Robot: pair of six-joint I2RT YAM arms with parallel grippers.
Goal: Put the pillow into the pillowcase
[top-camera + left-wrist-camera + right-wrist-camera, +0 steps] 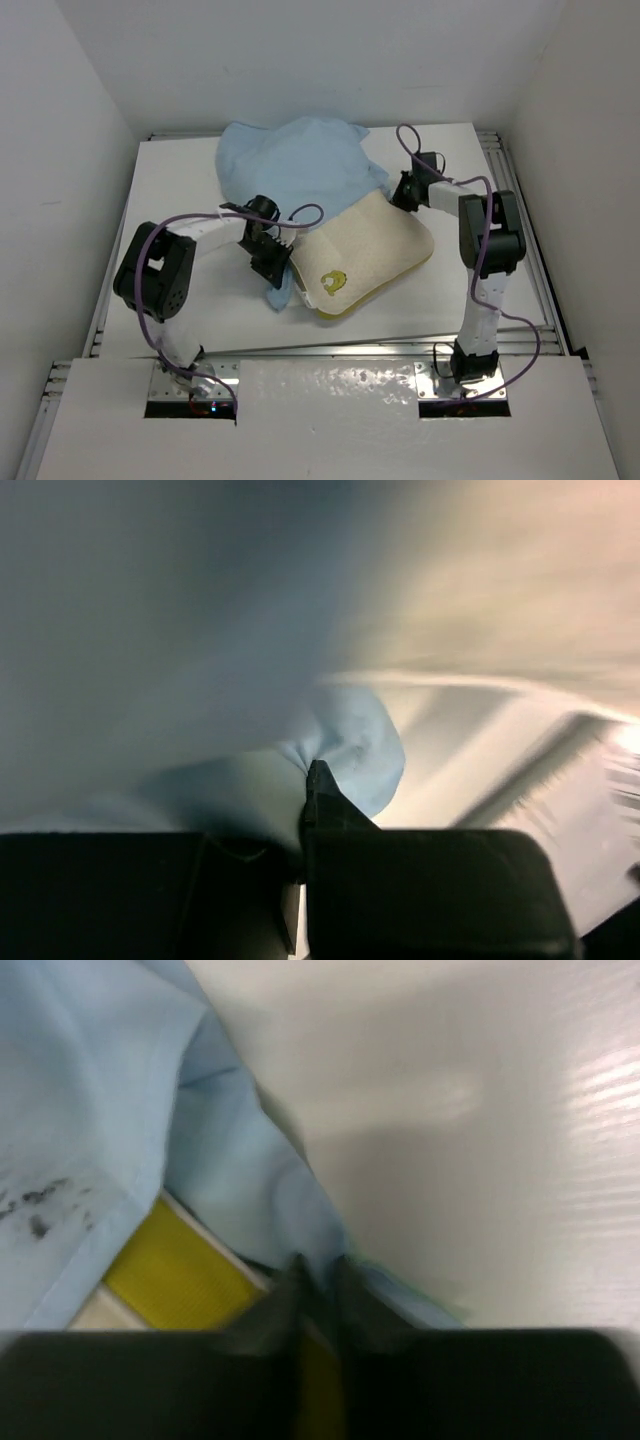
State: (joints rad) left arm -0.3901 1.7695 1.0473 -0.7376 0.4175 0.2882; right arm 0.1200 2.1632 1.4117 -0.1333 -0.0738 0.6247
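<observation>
Blue pillowcase (295, 165) fabric is pinched in the closed left gripper (270, 262). Mid-table (170, 200), the pillow (370, 250) lies with its far end under the pillowcase. Right gripper's (400, 192) fingers (355, 1310) sit nearly together at the hem; too blurred to tell whether they grip it.

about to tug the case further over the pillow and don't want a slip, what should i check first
1. left gripper holds the pillowcase: ok, shut on a bunched fold of light blue fabric.
2. right gripper holds the case edge: cannot tell, the view is blurred, with the jaws close around the fabric.
3. right grip clear of the yellow band: cannot tell, the band lies right beside it.
4. pillow started into the case: ok, its far end is under the fabric.
5. pillow fully covered: not ok, the near part with the logo is bare.
</observation>
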